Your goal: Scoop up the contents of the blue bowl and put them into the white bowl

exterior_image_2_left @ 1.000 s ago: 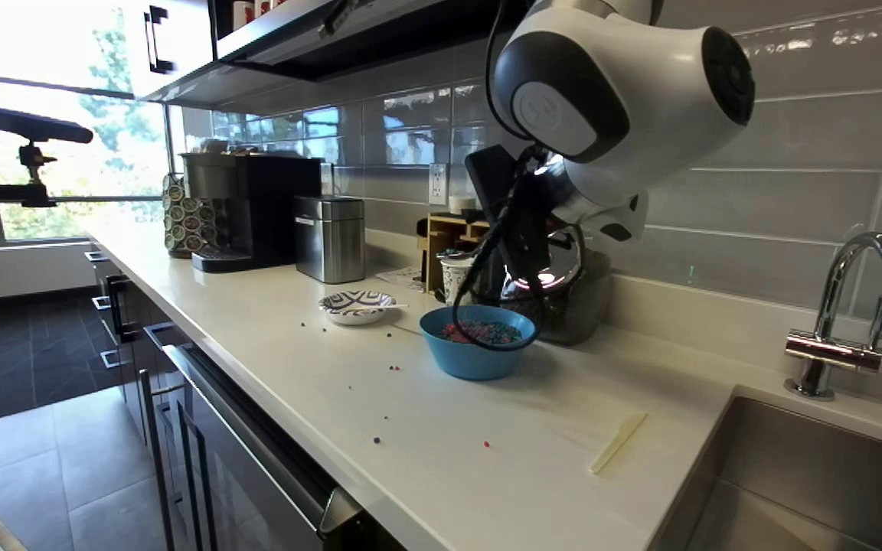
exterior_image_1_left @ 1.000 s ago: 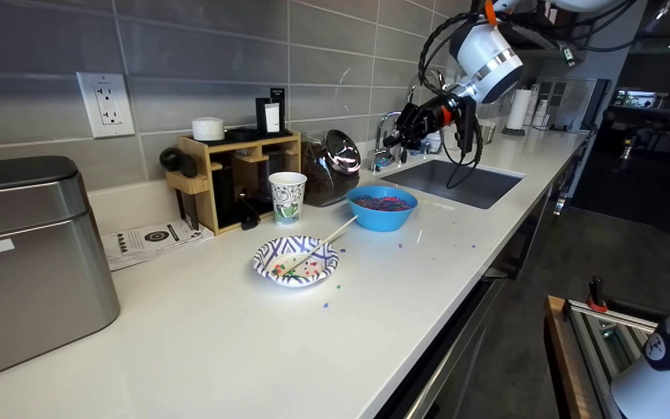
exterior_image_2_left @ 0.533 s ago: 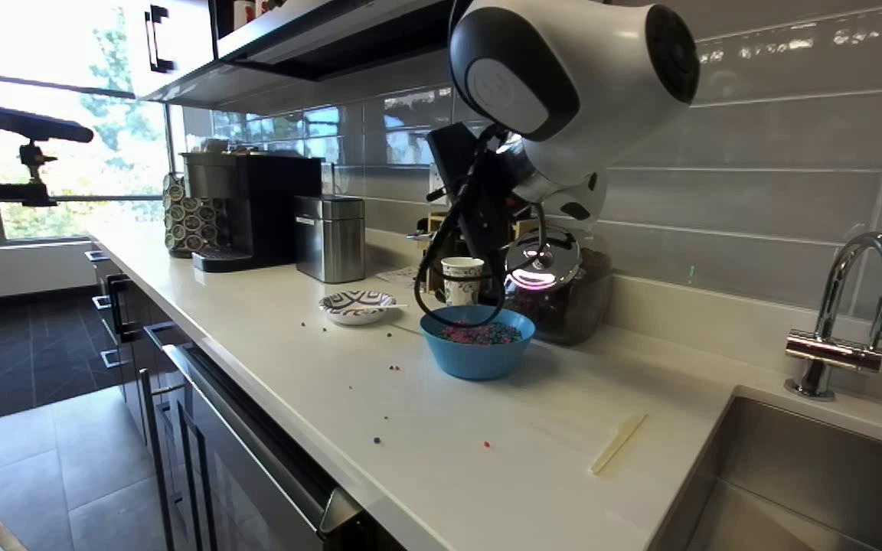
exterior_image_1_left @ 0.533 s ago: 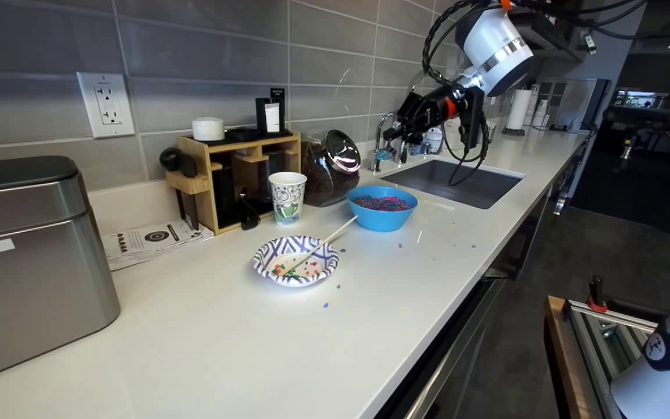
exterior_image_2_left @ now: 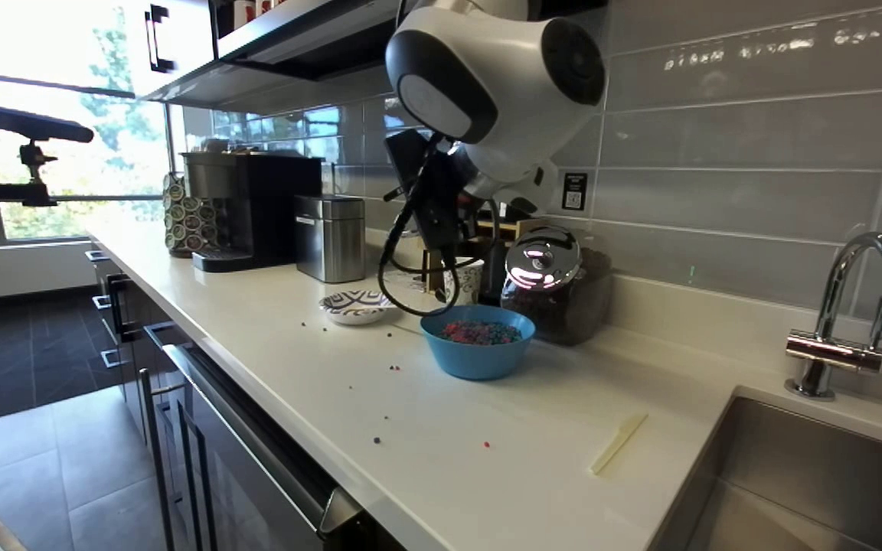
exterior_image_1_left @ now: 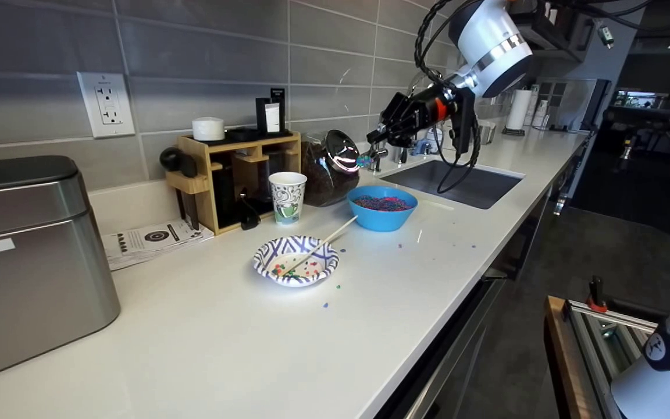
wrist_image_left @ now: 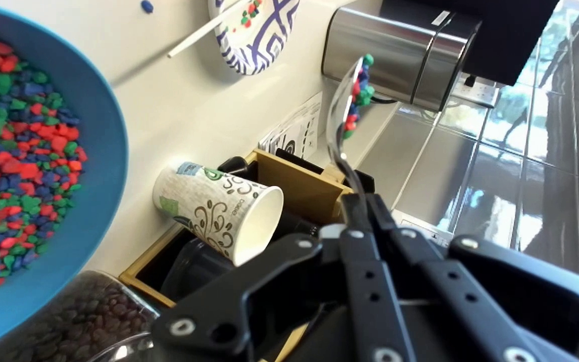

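Cup (exterior_image_1_left: 287,199) and jar (exterior_image_1_left: 323,179) stand near the blue bowl (exterior_image_1_left: 380,222) (fingers (wrist_image_left: 353,216) pinching a spoon (wrist_image_left: 337,120)).

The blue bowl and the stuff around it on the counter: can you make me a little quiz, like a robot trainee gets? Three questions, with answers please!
1. How does the paper cup sit on the counter: A, on its side; B, upside down; C, upright?
2. True or false: the blue bowl holds more bits than the white bowl.
3. What is the gripper gripping, and what does that thing carry?

Key: 1, C. 2, true. 3, a shiny spoon carrying red, green and blue bits.
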